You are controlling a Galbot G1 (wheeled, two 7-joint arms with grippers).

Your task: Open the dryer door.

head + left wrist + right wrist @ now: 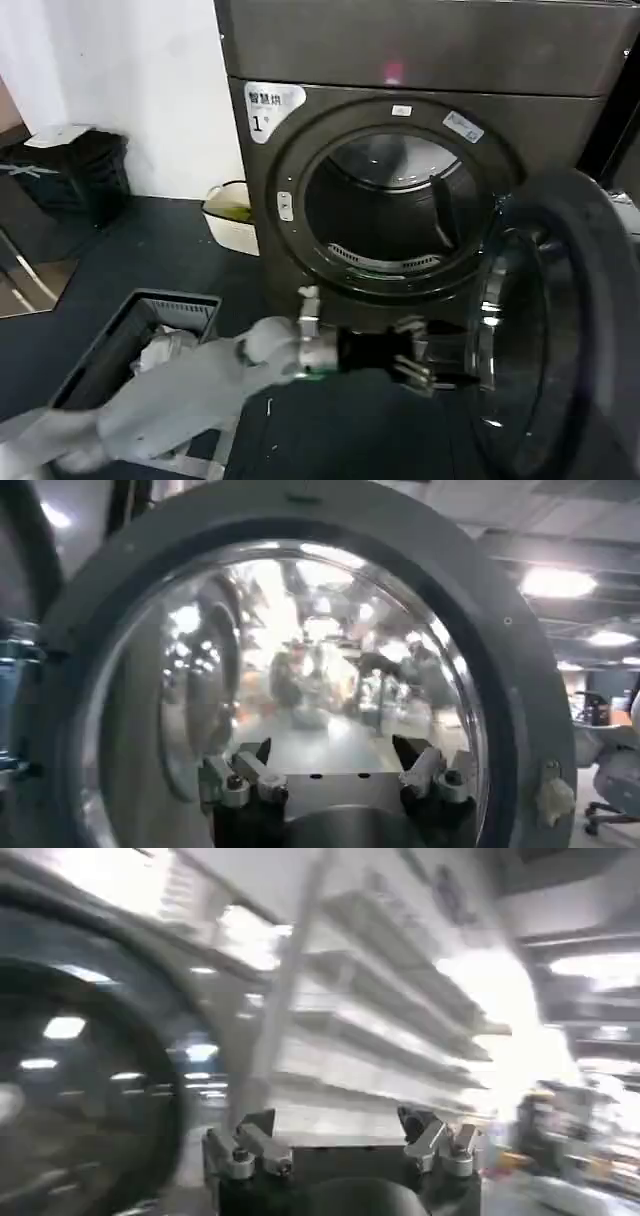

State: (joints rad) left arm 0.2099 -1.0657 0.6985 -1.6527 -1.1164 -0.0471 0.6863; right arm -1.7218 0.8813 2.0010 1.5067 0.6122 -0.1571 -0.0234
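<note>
Now dryer door (560, 330) hangs open, glass gleaming.

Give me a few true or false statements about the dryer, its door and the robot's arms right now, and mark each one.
1. The dryer door is swung open, off the round opening. True.
2. The left tool reaches to the door's inner side. True; in the left wrist view its open fingers face the grey inner side.
3. The dryer carries a label marked "3". False; the white corner label reads "1".
4. The drum is packed with laundry. False; the drum looks empty.
5. The right tool is shut on the door. False; it is open, holding nothing.
</note>
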